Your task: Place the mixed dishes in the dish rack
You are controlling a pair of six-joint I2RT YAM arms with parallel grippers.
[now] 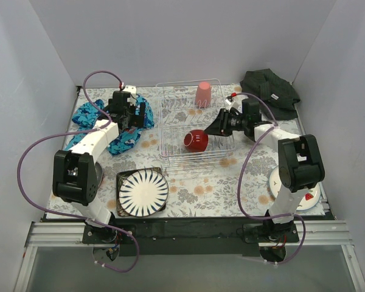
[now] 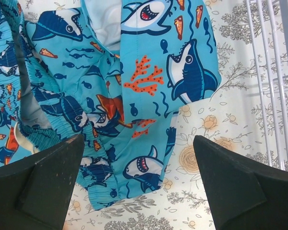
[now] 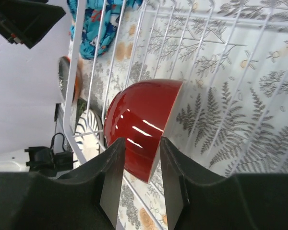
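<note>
The white wire dish rack point(image 1: 170, 103) stands mid-table. A pink cup point(image 1: 203, 93) sits upside down in its far right corner. A dark red bowl point(image 1: 195, 140) lies tipped on its side near the rack's front. My right gripper point(image 1: 212, 130) reaches in from the right. In the right wrist view its jaws point(image 3: 141, 143) are partly open around the bowl's point(image 3: 139, 120) rim. A black-striped white plate point(image 1: 143, 192) rests on a dark square plate point(image 1: 121, 178) at the front left. My left gripper point(image 1: 131, 115) hangs open and empty over the blue patterned cloth point(image 2: 134, 72).
A dark green-black cloth point(image 1: 271, 91) lies at the back right. A white plate with a red mark point(image 1: 272, 181) is partly hidden behind the right arm. The rack's wires point(image 2: 273, 72) run just right of the left gripper.
</note>
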